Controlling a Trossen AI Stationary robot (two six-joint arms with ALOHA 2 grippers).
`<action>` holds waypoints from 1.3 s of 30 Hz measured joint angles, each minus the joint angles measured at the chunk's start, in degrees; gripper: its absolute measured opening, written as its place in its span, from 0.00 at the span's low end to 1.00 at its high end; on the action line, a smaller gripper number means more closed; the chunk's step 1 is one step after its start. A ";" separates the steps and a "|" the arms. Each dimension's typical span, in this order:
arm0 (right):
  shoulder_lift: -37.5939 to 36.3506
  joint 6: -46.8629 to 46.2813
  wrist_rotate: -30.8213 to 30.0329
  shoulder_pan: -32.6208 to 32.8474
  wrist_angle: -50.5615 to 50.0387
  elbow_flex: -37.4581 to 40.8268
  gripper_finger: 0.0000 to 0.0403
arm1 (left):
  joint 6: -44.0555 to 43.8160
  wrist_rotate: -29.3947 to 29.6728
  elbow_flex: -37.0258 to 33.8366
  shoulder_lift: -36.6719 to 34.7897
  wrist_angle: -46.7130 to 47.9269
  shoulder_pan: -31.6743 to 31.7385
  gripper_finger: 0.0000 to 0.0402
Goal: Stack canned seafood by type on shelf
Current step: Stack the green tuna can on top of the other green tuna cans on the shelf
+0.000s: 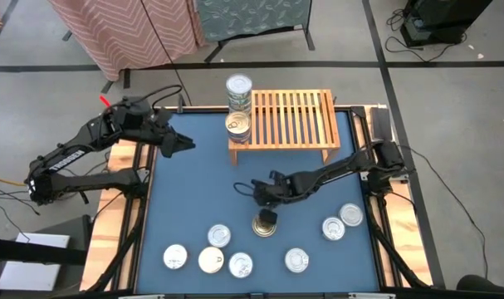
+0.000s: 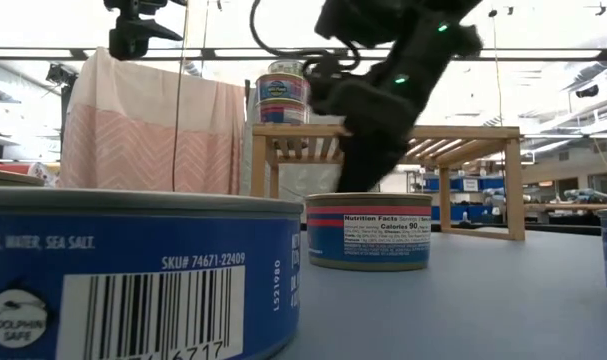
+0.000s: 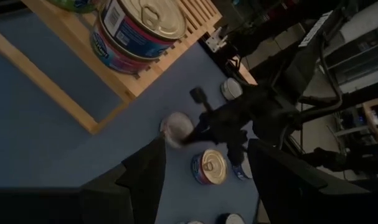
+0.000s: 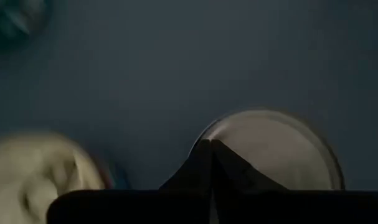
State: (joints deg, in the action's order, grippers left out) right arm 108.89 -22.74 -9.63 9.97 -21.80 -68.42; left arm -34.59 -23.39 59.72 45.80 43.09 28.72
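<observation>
Two stacks of cans are on the shelf [image 1: 289, 123] so far: a taller stack [image 1: 239, 91] at its far left corner and a shorter one [image 1: 237, 126] just in front of it, both at the left end of the slats. The rest of the canned seafood sits loose on the blue counter [image 1: 202, 183], mostly along the near edge, with two more tins [image 1: 343, 221] over on the right. The right tool [image 1: 266, 218] is down over a gold-topped can [image 1: 264, 225] in the middle of the counter, its fingers pinched together with no gap, tips right above the lid and not wrapped around the can. The left tool [image 1: 183, 143] hangs near the counter's far left corner, fingers spread apart, holding nothing.
</observation>
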 joint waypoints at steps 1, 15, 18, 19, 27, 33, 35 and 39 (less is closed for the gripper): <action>0.72 0.79 0.66 -0.19 2.91 -0.05 0.02 | -0.18 0.11 0.00 0.00 0.00 -0.24 0.57; -1.33 9.62 6.63 -4.40 20.29 0.18 0.03 | 0.88 1.85 0.00 3.88 0.02 -2.74 0.57; -3.05 9.37 6.74 -4.02 18.40 0.09 0.01 | 1.69 4.88 0.00 4.96 0.03 -4.32 0.57; -2.95 9.22 6.75 -3.68 18.00 0.14 0.01 | 2.19 6.39 0.00 5.07 0.05 -5.09 0.57; 1.18 7.11 6.35 -1.92 18.15 1.14 0.00 | -6.66 11.46 -10.15 0.89 -8.78 -12.91 0.57; 0.75 3.45 2.70 -0.85 18.49 4.51 0.00 | -17.20 12.80 -24.51 -1.66 -29.97 -19.32 0.57; 0.63 3.30 2.69 -0.35 18.39 4.67 0.00 | -19.32 13.51 -28.20 -1.42 -36.56 -21.14 0.57; 0.62 3.20 2.07 0.81 17.57 4.82 0.00 | -23.45 18.47 -34.90 -1.02 -43.33 -24.90 0.57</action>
State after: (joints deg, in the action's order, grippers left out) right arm 109.51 -19.54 -7.56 10.78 -4.23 -63.60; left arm -58.03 -4.91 24.82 44.78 -0.24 3.81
